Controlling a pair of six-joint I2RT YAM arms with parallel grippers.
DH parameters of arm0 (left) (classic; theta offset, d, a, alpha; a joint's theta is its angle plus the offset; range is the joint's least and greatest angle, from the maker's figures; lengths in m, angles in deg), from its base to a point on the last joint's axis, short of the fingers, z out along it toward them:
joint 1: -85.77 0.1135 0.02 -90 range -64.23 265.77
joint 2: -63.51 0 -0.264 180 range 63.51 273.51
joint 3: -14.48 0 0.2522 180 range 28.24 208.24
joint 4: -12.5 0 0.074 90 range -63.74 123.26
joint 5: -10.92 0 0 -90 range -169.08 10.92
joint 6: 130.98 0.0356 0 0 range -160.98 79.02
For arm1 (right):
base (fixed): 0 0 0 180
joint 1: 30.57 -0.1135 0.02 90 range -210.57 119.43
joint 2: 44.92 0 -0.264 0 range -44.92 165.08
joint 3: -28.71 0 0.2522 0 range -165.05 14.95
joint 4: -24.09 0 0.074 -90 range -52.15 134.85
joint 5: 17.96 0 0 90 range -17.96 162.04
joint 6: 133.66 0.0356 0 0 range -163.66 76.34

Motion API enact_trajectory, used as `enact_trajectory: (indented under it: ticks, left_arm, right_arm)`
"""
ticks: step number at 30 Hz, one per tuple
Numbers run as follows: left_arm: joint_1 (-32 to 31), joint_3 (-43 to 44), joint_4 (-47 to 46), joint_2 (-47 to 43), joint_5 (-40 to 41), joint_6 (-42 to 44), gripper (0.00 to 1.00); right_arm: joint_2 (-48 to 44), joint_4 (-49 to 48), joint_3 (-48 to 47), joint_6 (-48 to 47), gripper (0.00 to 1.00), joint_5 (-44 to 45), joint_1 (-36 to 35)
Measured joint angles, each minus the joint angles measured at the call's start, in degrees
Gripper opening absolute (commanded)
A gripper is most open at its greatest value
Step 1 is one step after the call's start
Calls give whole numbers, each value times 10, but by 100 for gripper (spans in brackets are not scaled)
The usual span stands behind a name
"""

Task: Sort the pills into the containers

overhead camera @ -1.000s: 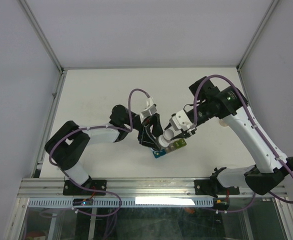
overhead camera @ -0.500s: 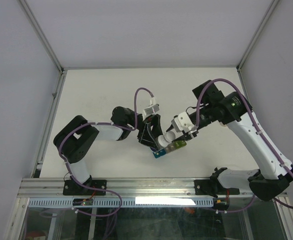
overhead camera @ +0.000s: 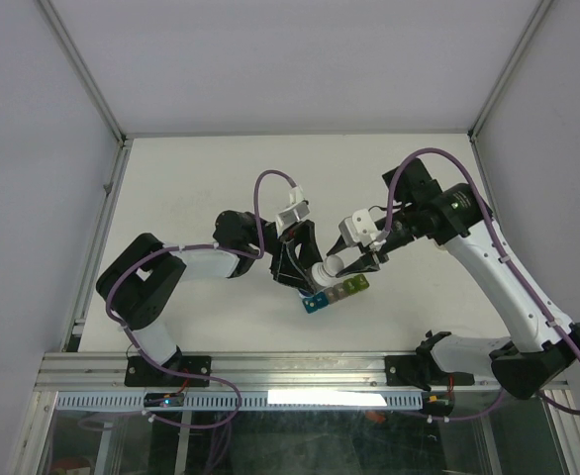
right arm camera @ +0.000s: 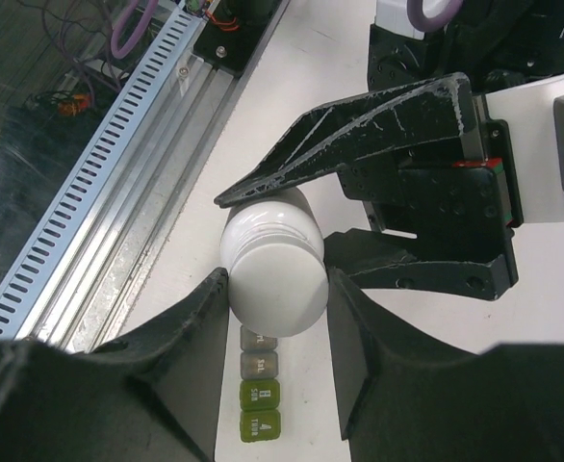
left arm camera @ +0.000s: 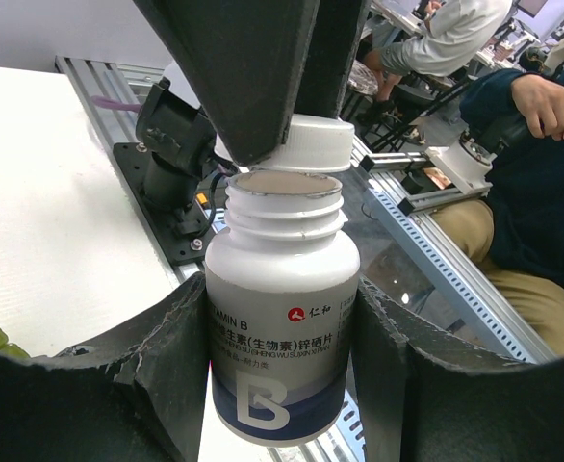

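Containers (right arm camera: 260, 395) sit on the table (right arm camera: 301, 87) beside bottle (left arm camera: 282, 318) and cap (right arm camera: 272, 265); contents hidden.

Bright, even overhead light, soft shadows on table (overhead camera: 191, 198) — white cap (right arm camera: 272, 265) near blown out, wrist backgrounds soft.

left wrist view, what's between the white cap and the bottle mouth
Nothing: in the left wrist view a thin bare gap shows between the white cap, lifted off, and the bottle mouth.
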Motion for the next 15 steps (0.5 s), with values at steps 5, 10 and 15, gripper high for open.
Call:
enact_trajectory:
  ticks: [5,10,15]
  left_arm:
    - [0,-1,0,0,3,4,0]
    - [0,-1,0,0,3,4,0]
    - [0,-7,0,-4,4,6,0]
  right_arm:
    - [3,-11,10,7,33,-19,0]
    - [12,-15,26,8,33,-28,0]
    - [14,-18,29,12,33,-32,0]
